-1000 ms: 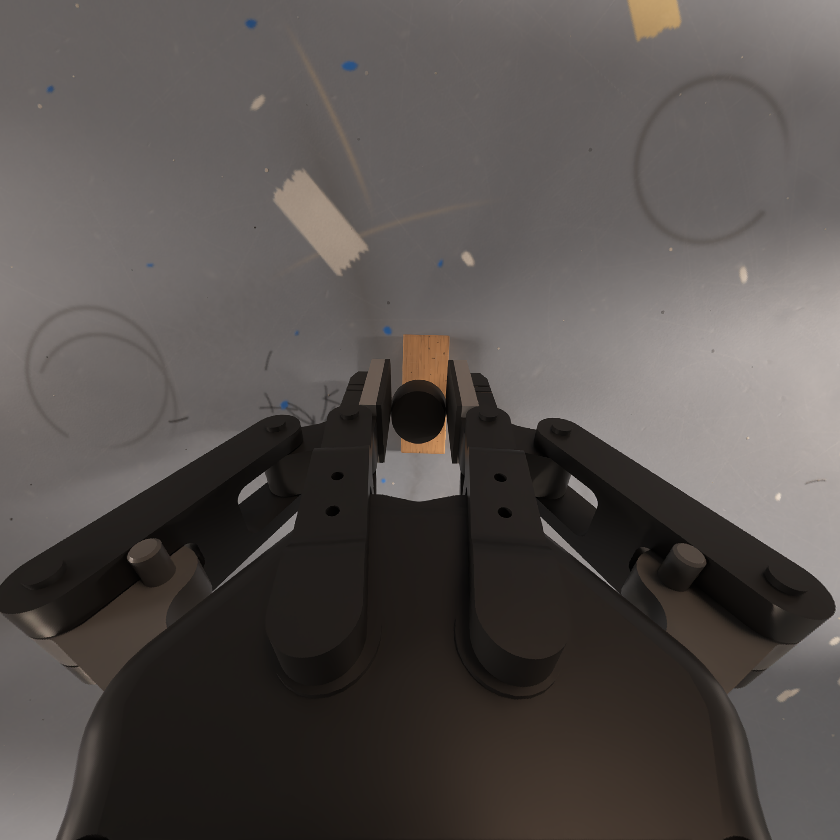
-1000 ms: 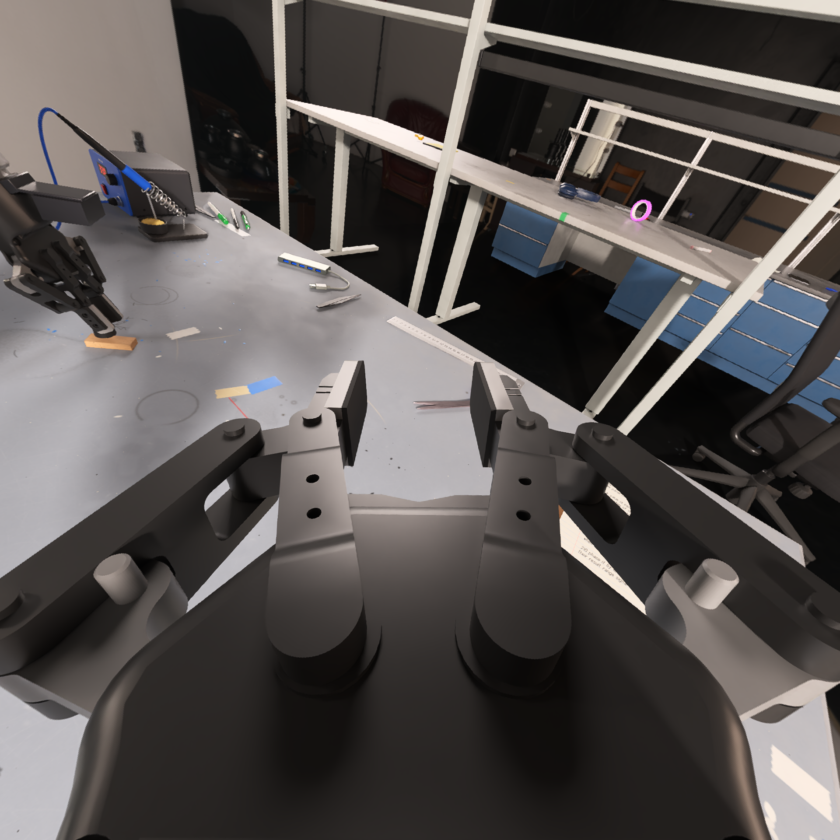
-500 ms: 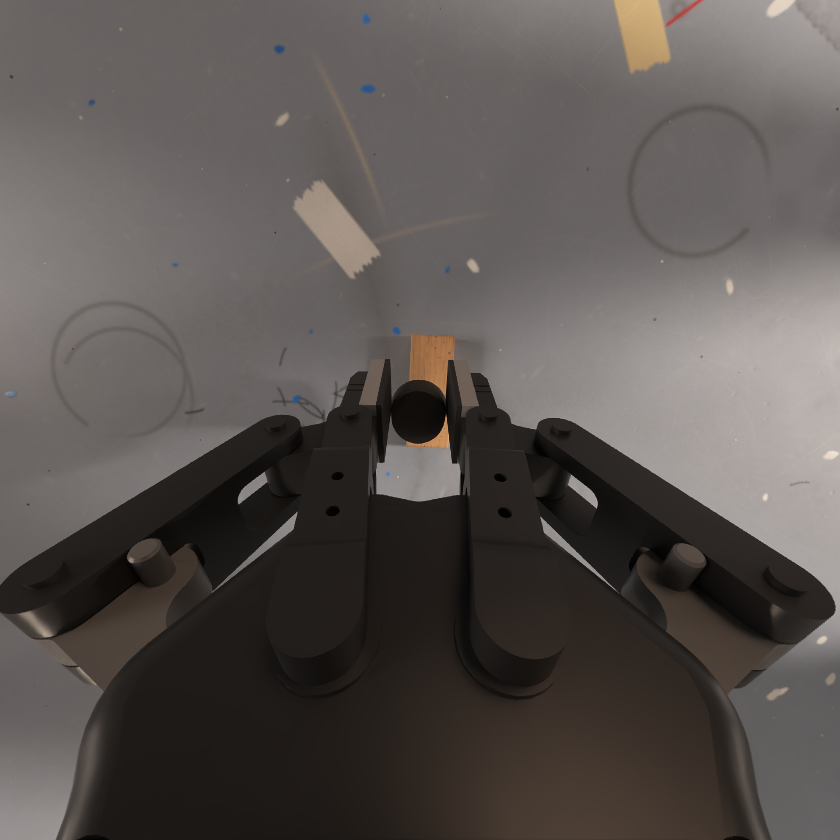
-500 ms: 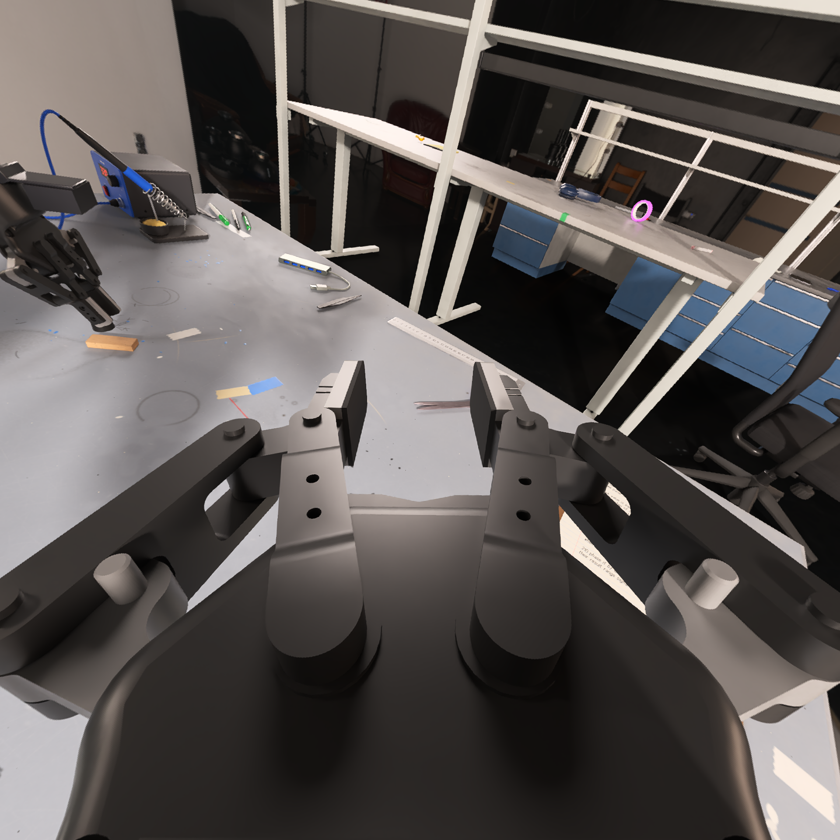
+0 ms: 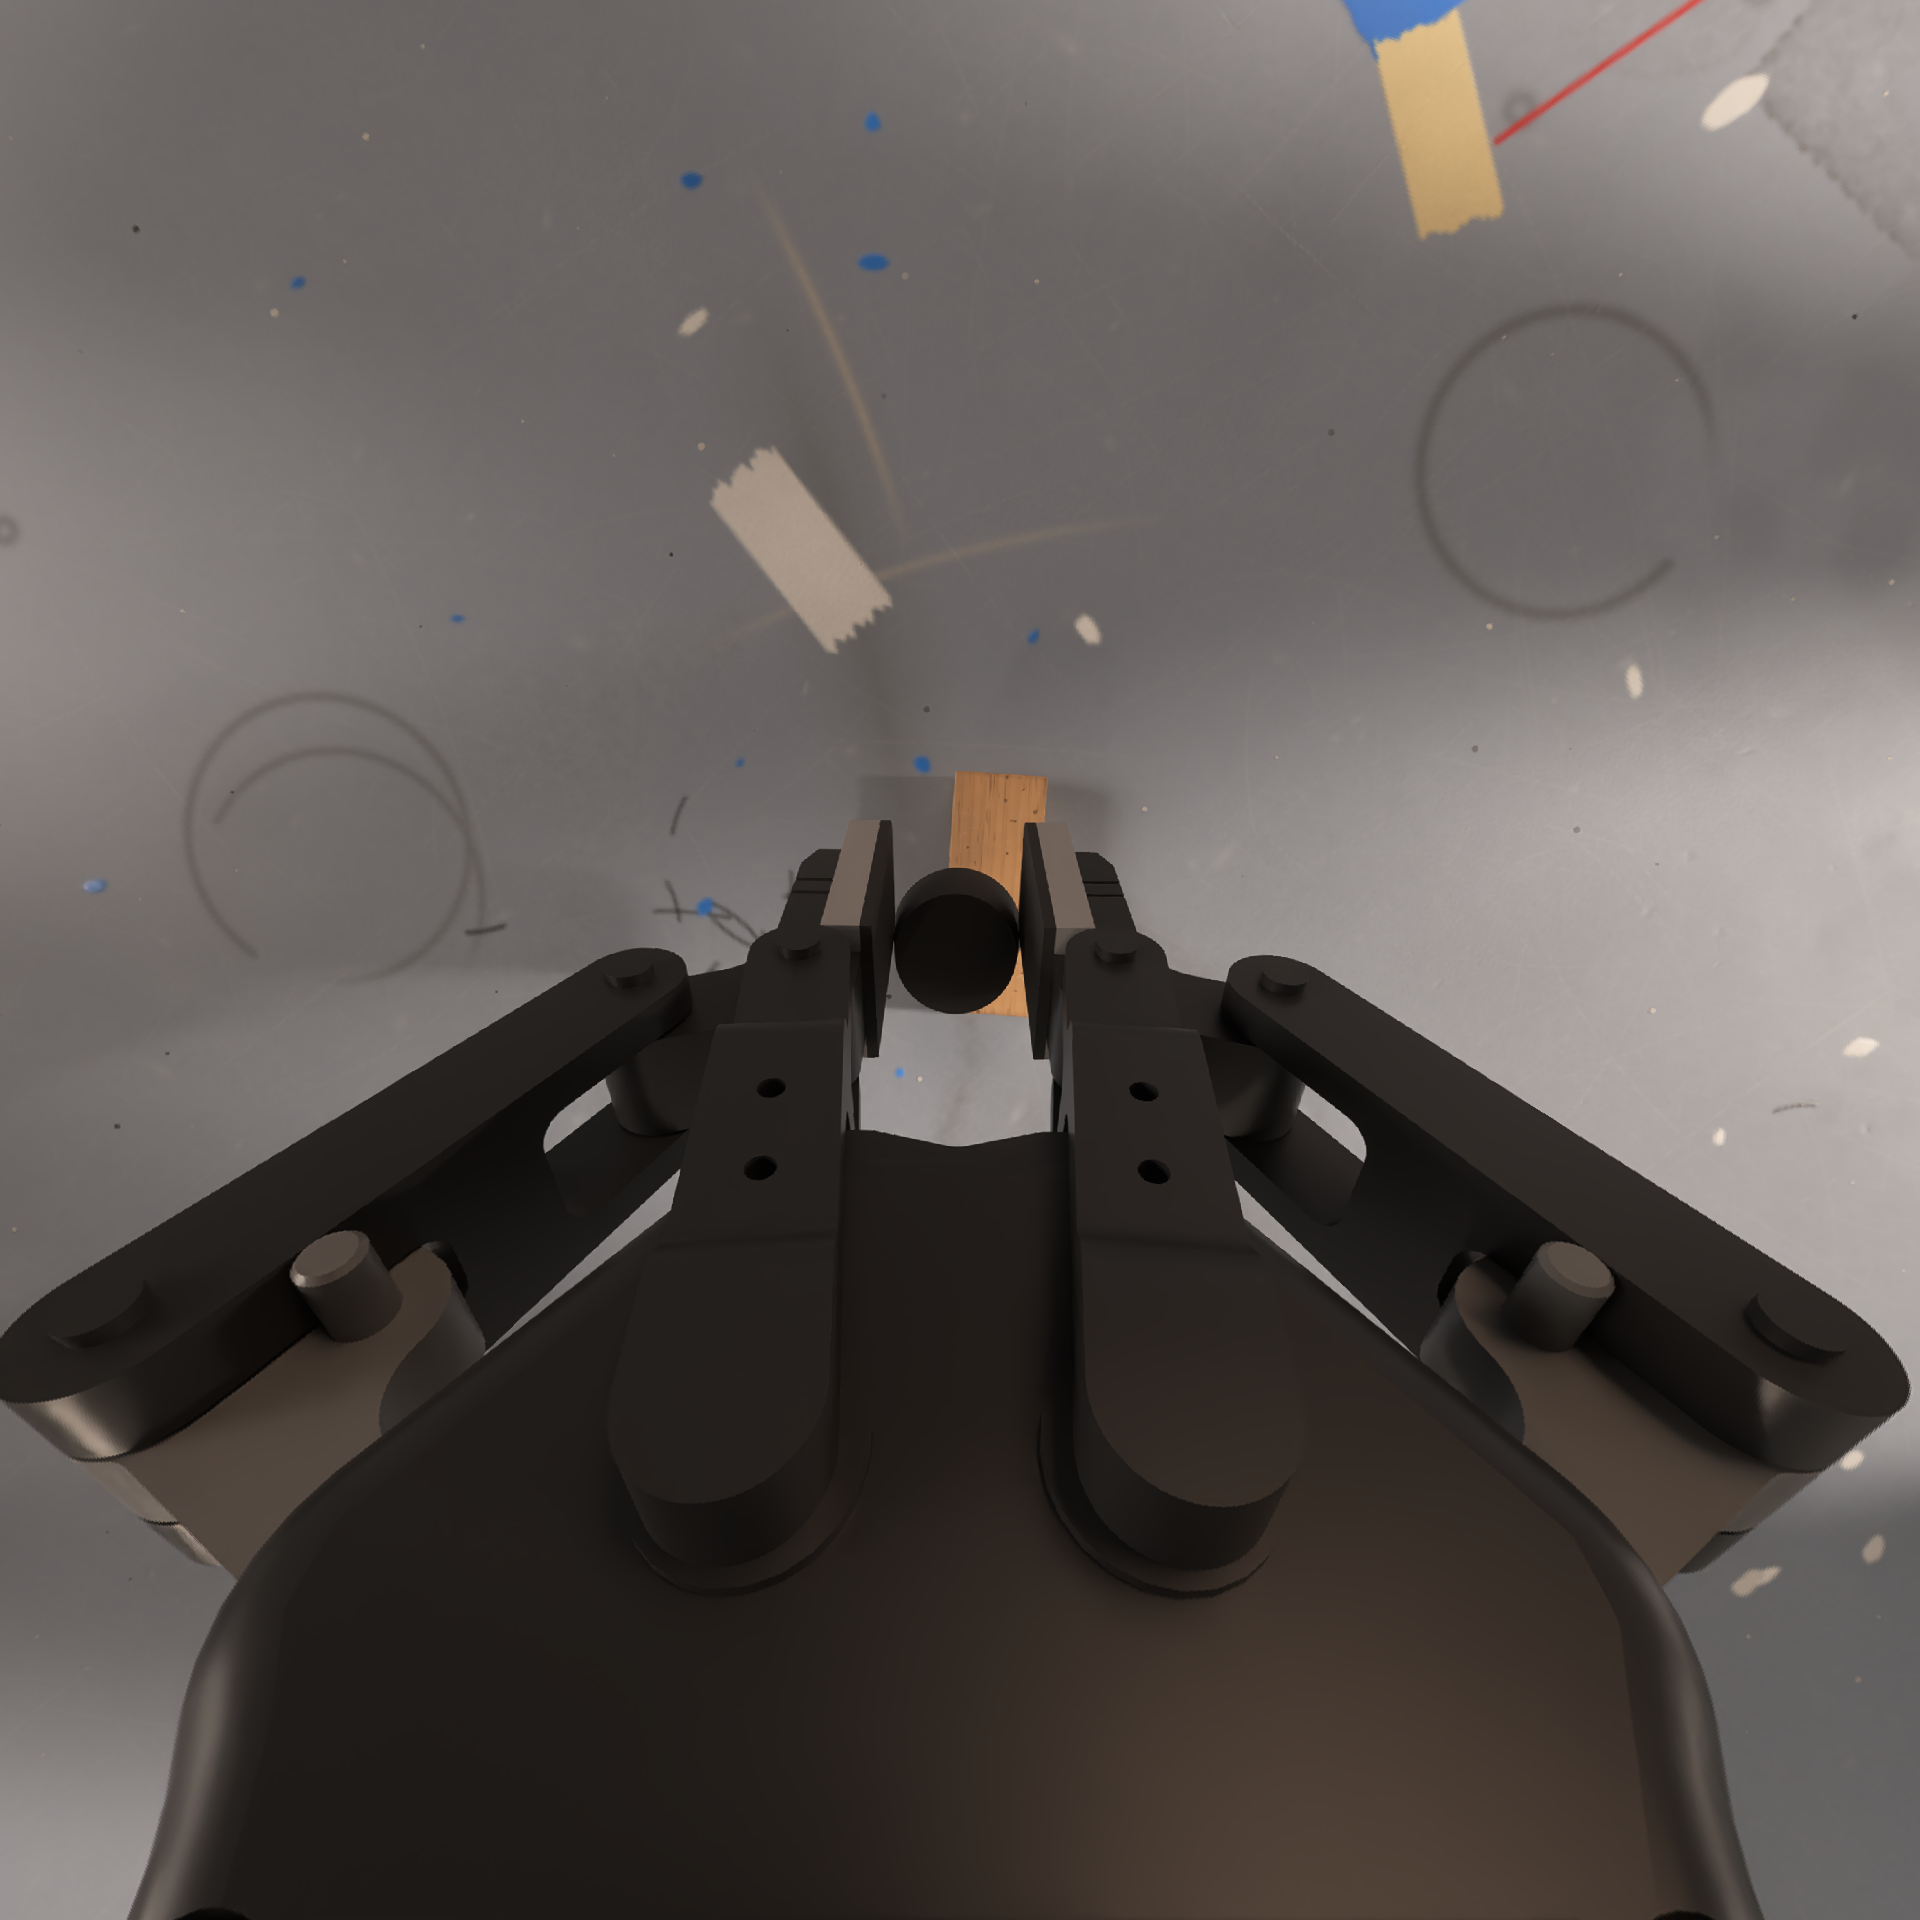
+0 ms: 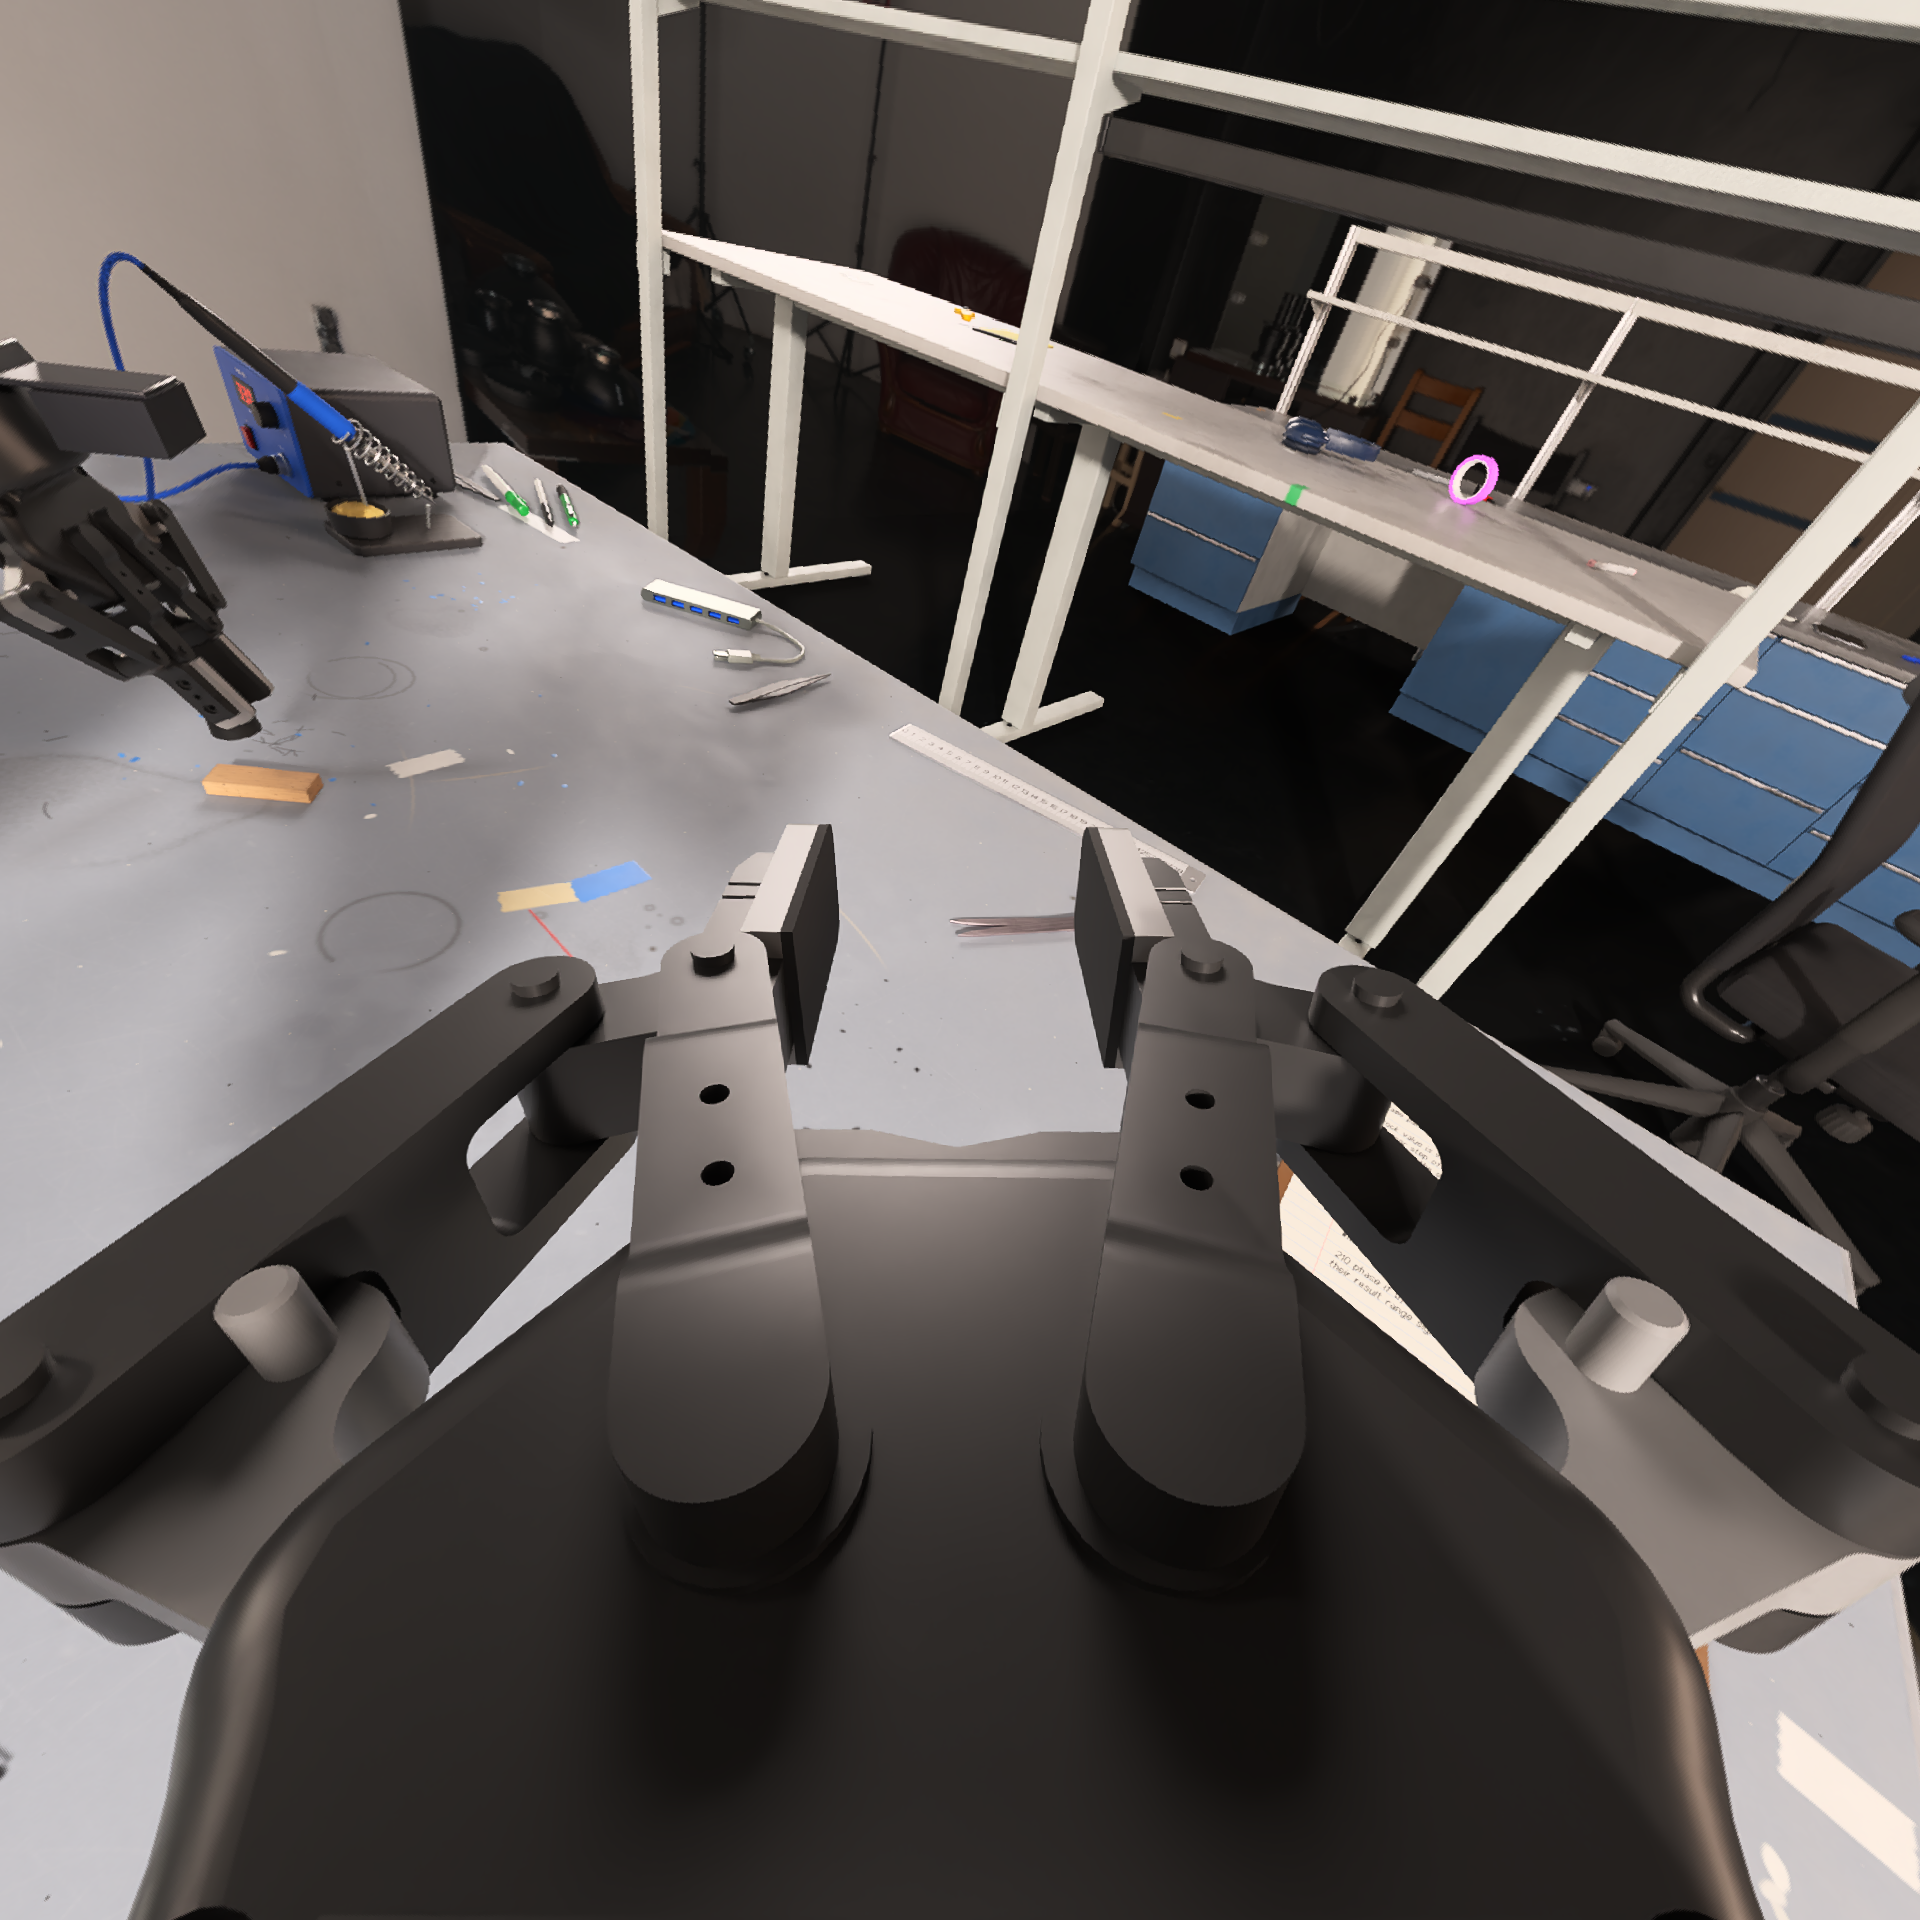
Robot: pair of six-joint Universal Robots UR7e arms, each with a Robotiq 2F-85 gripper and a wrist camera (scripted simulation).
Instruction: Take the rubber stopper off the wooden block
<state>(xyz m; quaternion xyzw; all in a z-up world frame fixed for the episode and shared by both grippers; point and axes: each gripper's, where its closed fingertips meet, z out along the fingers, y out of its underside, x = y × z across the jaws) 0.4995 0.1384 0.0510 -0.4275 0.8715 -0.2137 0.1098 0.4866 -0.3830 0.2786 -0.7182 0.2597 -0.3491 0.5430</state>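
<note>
My left claw (image 5: 956, 914) pinches the rubber stopper (image 5: 954, 940) between both pads, lifted clear of the wooden block (image 6: 262, 781), which lies flat on the tabletop (image 6: 623, 769) below. Right claw (image 6: 956, 914) spread, empty, well apart from the job. Risks: the stopper is round and held only by its sides, so it could roll or slip out if grip eases. If dropped here, it may land back on the block.
</note>
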